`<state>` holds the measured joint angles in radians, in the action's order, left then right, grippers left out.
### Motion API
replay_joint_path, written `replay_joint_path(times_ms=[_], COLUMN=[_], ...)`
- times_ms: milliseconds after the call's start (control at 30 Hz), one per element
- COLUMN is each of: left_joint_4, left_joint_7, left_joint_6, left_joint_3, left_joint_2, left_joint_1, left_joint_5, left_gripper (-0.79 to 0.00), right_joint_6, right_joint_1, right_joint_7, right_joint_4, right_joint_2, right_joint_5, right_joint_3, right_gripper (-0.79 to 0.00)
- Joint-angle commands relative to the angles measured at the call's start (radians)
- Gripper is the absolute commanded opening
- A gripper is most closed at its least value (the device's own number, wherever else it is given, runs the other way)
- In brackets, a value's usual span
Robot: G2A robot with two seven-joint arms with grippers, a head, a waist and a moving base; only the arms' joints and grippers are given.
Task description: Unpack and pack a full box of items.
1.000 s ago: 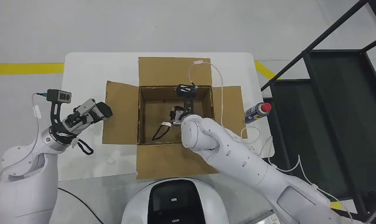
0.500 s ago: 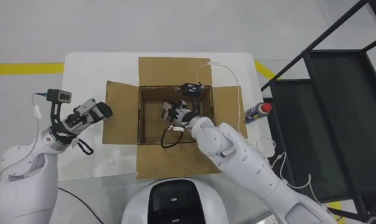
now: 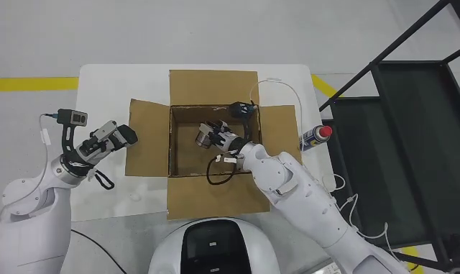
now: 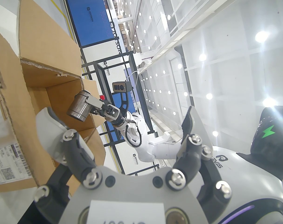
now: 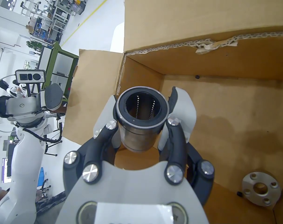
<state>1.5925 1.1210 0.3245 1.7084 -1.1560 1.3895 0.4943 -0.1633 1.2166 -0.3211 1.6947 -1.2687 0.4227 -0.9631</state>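
box floor (image 3: pixel 185 156) partly behind the right arm (image 3: pixel 287 189)

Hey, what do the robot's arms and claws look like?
The left arm and right arm have glossy white shells with a black cable loop at the wrist. The left claw and right claw have black linkages, silver screws, pale finger pads and a grey metal base carrying a white label.

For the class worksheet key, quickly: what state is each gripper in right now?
Left gripper: open, holding nothing.
Right gripper: shut on the metal cylinder, over the cardboard box.
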Motion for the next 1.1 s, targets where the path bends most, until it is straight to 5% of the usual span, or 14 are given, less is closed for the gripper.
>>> replay_joint_path(times_ms=[0,767,1067], left_joint_4=[0.000,0.000,0.000], left_joint_7=[0.000,0.000,0.000], left_joint_6=[0.000,0.000,0.000], left_joint_3=[0.000,0.000,0.000], left_joint_2=[0.000,0.000,0.000], left_joint_1=[0.000,0.000,0.000], left_joint_5=[0.000,0.000,0.000], left_gripper=[0.000,0.000,0.000], right_joint_6=[0.000,0.016,0.202], right_joint_1=[0.000,0.004,0.202], right_joint_7=[0.000,0.006,-0.070], right_joint_4=[0.000,0.007,0.260], right_joint_2=[0.000,0.000,0.049], right_joint_5=[0.000,-0.013,-0.030], right_joint_3=[0.000,-0.004,-0.224], right_gripper=[-0.785,-0.785,-0.785])
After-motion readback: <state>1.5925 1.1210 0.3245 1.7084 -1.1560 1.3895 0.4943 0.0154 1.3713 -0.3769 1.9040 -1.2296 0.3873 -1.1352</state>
